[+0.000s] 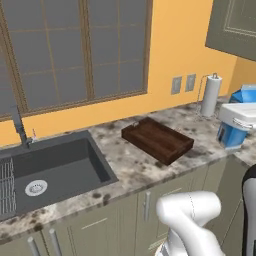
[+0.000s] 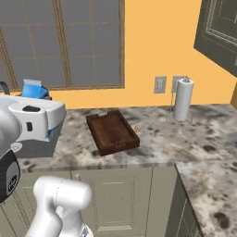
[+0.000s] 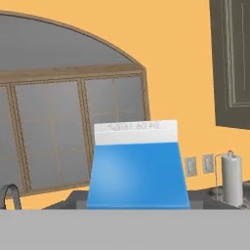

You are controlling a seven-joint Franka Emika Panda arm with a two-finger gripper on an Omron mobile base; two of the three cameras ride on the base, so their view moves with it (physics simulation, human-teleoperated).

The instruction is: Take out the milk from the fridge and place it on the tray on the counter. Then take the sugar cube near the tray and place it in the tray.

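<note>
A paper towel roll (image 2: 183, 99) stands right of the tray (image 2: 112, 132), a sink (image 1: 55, 167) to its left. The milk (image 3: 138, 168) sits in the gripper (image 1: 239, 125), seemingly pinched, above the counter (image 2: 203, 134).

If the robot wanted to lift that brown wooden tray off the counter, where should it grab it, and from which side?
Probably the tray, by its raised rim on the near long side, coming down from above. It lies flat and looks too wide to span, while the thin rim could be pinched. The gripper holds the milk now.
</note>
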